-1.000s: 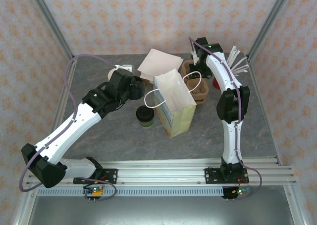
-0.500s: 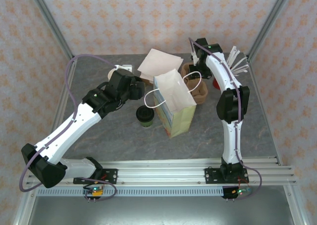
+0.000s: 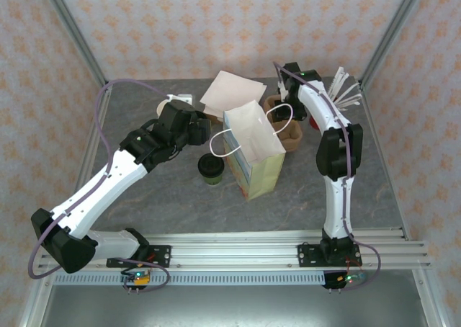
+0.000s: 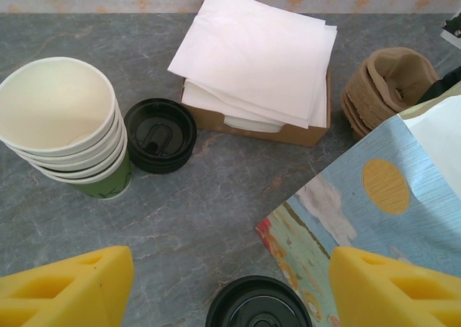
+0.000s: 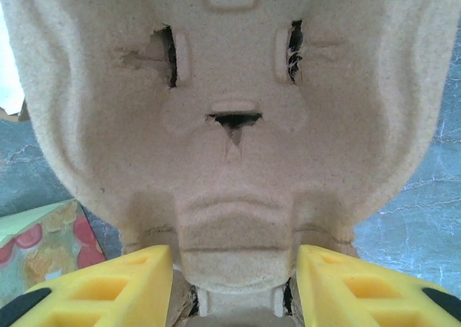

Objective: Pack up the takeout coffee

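Observation:
The takeout coffee [image 3: 211, 167], a small green cup with a black lid [image 4: 259, 309], stands on the grey table just left of the upright paper bag [image 3: 252, 150]. My left gripper [image 3: 200, 134] hovers behind and above it, open, the lid low between its yellow fingers [image 4: 68, 287] with room on both sides. The bag's printed side [image 4: 374, 197] rises at the right of the left wrist view. My right gripper [image 3: 288, 100] is at the back, behind the bag. It stands open astride a ridge of a brown pulp cup carrier [image 5: 230, 89], with thin gaps at both fingers.
A stack of lidless cups [image 4: 65, 122], loose black lids [image 4: 160, 135], a box of white napkins [image 4: 256, 53] and stacked pulp carriers [image 4: 389, 82] line the back. White stirrers [image 3: 346, 89] stand at the back right corner. Frame posts edge the table.
The right gripper's jaws have widened around the pulp carrier and its wrist has moved slightly down. The left arm, cup and bag have not moved.

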Robot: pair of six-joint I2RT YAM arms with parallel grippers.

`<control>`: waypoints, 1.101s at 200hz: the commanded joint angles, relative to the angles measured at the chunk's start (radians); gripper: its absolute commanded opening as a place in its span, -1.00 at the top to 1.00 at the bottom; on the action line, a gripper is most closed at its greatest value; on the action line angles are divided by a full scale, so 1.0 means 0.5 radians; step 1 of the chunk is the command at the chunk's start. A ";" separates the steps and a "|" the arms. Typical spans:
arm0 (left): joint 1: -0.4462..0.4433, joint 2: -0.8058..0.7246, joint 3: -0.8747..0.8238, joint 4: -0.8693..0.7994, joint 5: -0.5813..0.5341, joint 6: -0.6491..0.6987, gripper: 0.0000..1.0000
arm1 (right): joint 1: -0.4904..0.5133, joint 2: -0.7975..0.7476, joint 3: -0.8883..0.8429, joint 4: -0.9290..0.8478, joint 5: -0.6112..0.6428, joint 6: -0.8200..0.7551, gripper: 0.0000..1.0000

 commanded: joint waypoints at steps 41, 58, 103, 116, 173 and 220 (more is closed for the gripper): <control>-0.012 -0.006 -0.013 0.018 -0.017 -0.043 -0.46 | 0.017 -0.054 0.020 0.023 0.015 0.030 0.24; -0.012 -0.003 -0.014 0.019 -0.014 -0.043 -0.46 | 0.018 -0.062 0.043 0.007 0.021 0.025 0.28; -0.012 0.009 -0.008 0.023 -0.008 -0.038 -0.46 | 0.018 -0.114 0.095 -0.036 0.033 0.016 0.28; -0.013 0.009 -0.006 0.023 -0.005 -0.038 -0.46 | 0.018 -0.124 0.120 -0.061 0.035 0.012 0.28; -0.012 0.004 0.002 0.018 -0.011 -0.033 -0.46 | 0.018 -0.167 0.156 -0.098 0.044 0.000 0.28; -0.012 0.014 0.019 0.027 0.013 -0.028 -0.46 | 0.018 -0.251 0.171 -0.145 0.137 -0.001 0.32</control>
